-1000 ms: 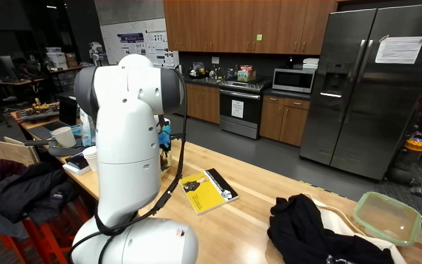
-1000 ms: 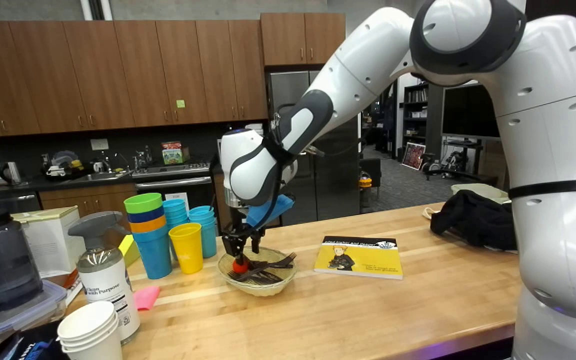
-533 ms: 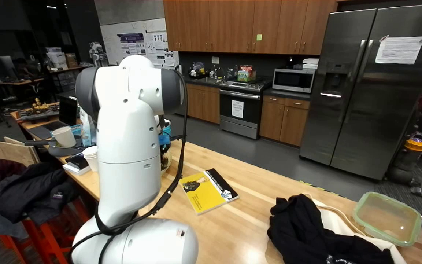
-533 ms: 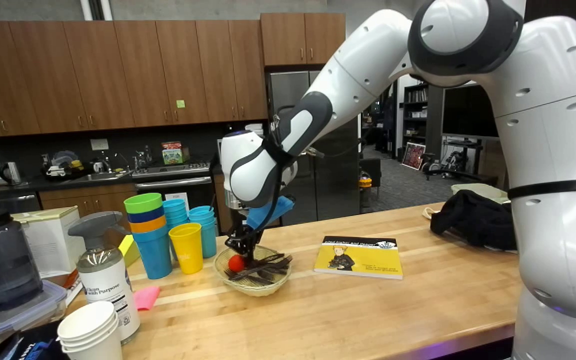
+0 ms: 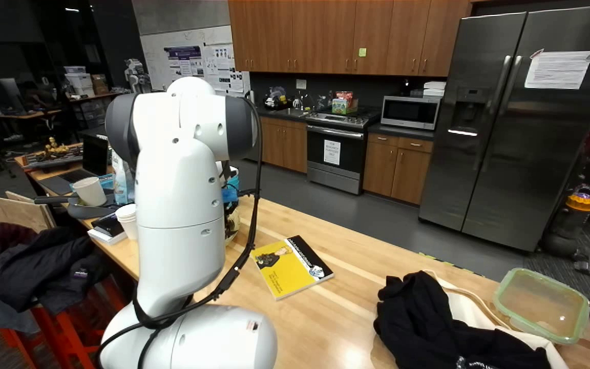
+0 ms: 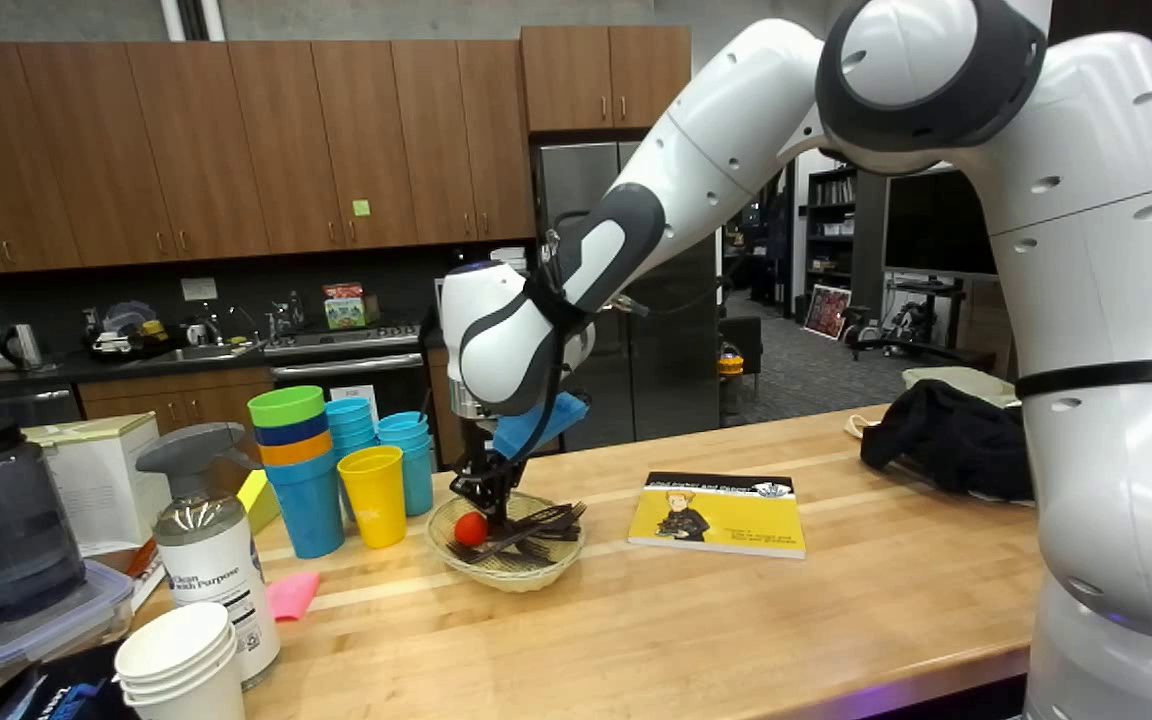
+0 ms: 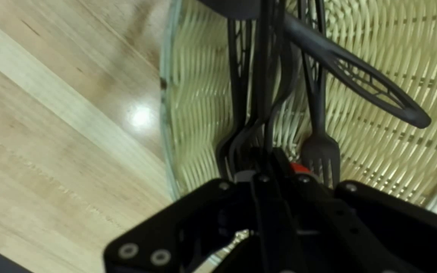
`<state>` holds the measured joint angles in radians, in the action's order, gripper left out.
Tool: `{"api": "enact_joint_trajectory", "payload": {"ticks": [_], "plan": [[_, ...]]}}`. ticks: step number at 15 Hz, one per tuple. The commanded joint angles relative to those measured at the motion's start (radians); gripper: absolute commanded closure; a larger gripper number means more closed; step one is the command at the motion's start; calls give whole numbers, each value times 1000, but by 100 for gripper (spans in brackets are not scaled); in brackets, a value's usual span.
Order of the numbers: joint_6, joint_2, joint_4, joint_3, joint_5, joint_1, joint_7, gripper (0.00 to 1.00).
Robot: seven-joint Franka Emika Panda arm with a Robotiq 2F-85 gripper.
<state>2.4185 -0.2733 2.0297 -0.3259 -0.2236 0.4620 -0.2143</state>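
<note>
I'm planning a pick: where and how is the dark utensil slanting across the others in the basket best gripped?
Probably by the outer end of its handle, from above, jaws across the width: in the wrist view that openwork end reaches past the fork and other utensils, while the opposite end runs in among them.

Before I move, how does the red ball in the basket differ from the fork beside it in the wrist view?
The ball is bright red; the fork is dark. The ball is round; the fork is long and slim, with tines. In the wrist view, only a sliver of the ball shows, but much of the fork does. Both lie in the woven basket.
</note>
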Motion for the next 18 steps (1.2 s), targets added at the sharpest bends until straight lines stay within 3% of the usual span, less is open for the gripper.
{"api": "enact_joint_trajectory", "payload": {"ticks": [1, 7, 11, 14, 18], "plan": [[12, 32, 15, 1, -15, 13, -5, 99], [64, 113, 50, -21, -50, 38, -1, 99], [67, 171, 68, -18, -118, 54, -75, 99], [43, 214, 91, -14, -201, 50, -180, 99], [-79, 261, 119, -7, -348, 26, -429, 99]]}}
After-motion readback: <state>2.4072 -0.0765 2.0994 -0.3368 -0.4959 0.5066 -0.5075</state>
